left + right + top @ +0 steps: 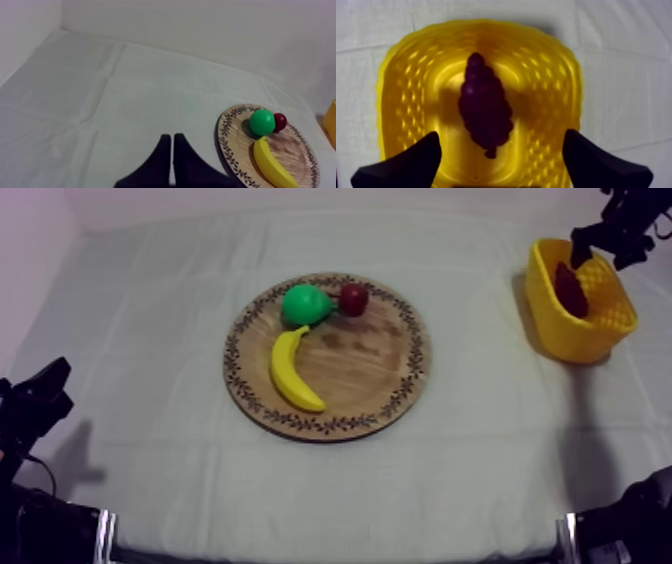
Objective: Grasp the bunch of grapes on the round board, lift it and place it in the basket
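Observation:
A dark purple bunch of grapes (483, 111) lies on the floor of the yellow basket (401, 75), which stands at the table's far right (560, 328); the grapes (570, 288) show inside it. My right gripper (501, 160) hangs directly over the basket, open, its two black fingers (411, 162) spread wide with the grapes below and free of them. From above, the right gripper (610, 238) sits over the basket's far rim. The round wooden board (370, 378) lies mid-table. My left gripper (171, 160) rests low at the left (40, 393), fingers together as a narrow wedge.
On the board lie a yellow banana (290, 370), a green pear (305, 304) and a small red fruit (352, 298). The left wrist view shows the board (235, 145) with the banana (270, 162), pear (262, 122) and red fruit (280, 121). Bare cloth surrounds the board.

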`<state>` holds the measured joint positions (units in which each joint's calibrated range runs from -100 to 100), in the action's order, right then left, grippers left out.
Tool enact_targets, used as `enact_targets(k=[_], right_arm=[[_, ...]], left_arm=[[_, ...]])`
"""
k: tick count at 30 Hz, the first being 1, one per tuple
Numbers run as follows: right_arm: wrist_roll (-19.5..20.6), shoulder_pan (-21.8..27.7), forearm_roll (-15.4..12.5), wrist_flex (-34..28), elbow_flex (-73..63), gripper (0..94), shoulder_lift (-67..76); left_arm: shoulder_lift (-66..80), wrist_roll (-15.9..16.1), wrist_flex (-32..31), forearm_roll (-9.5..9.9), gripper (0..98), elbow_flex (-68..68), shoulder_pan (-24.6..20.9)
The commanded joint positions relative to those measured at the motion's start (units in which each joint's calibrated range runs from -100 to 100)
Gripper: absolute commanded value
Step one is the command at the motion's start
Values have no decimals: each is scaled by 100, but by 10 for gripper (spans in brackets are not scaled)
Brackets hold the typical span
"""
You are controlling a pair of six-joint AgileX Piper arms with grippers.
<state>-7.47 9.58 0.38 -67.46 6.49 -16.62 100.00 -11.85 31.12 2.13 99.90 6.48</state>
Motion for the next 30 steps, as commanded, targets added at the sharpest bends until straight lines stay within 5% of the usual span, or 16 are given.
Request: enact_targets(k=[1,30], right_arm=[[-33,-3,-27,189,361,882,436],[25,-305,64,2972,5585,599,5610]], left_arm=[[0,0,0,0,1,-1,-1],[0,0,0,0,1,-1,-1]])
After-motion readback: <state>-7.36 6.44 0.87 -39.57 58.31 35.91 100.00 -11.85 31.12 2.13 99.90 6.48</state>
